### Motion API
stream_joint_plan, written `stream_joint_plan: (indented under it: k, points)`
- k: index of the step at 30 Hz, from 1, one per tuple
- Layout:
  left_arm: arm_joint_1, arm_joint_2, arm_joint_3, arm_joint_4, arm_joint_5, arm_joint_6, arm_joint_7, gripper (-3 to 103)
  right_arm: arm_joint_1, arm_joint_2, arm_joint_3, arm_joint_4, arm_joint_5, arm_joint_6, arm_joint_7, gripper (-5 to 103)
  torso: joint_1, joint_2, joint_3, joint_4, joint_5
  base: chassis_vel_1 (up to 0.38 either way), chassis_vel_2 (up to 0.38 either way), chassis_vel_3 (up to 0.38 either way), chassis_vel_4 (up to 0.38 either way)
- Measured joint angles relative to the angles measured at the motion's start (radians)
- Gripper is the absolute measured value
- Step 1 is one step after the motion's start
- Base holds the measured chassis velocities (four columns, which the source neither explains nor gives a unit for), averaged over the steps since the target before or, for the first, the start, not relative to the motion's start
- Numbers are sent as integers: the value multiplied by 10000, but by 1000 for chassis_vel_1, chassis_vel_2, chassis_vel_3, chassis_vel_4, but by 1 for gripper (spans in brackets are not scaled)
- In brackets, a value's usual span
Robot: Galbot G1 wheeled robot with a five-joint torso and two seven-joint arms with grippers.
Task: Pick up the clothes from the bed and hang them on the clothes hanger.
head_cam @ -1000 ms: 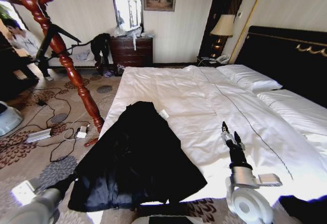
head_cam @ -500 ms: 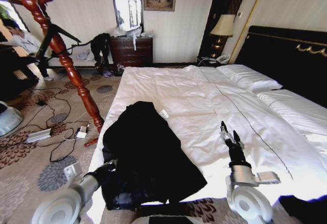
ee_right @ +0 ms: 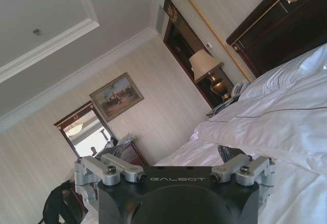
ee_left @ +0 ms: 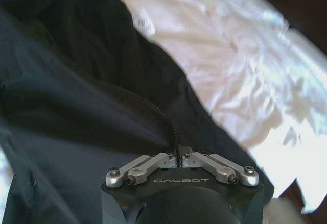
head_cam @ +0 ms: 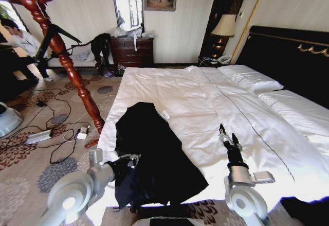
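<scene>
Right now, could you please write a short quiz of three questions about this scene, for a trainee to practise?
1. True or false: the clothes lie on the bed.
2. Which gripper is at the garment? A) left gripper B) right gripper
3. Fill in: the clothes hanger stands on the robot's ____ side of the bed.

Key:
1. True; the black garment lies on the white duvet.
2. A; its jaws look closed at the zipper. The right gripper is open above the bare duvet.
3. left
</scene>
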Motion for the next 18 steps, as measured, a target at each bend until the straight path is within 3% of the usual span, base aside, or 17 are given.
stream_joint_plan:
  k: [1,6,11,15,18]
  points:
    - [-7,108,188,2,19,78,-103,0,19,0,-10,-40,1,-1,1,100,0,0,0,-9,-1,0,0,0,0]
    - [-143,191,1011,34,104,128,-371,0,162,85,-50,-158,4,-4,2,100,0,0,0,-6,0,0,0,0,0]
    - [-59,-293,1484,301,140,132,-1003,-2,170,123,-136,-251,-11,-6,2,100,0,0,0,-6,-2,0,0,0,0]
    - [245,-551,1315,245,-53,130,-1545,7,153,73,-157,-251,-15,-7,2,100,0,0,0,-7,-2,0,0,0,0]
    - [885,-566,914,48,-247,125,-2469,23,163,-38,-153,-240,-2,-14,2,100,-1,1,-1,-3,1,0,0,0,0]
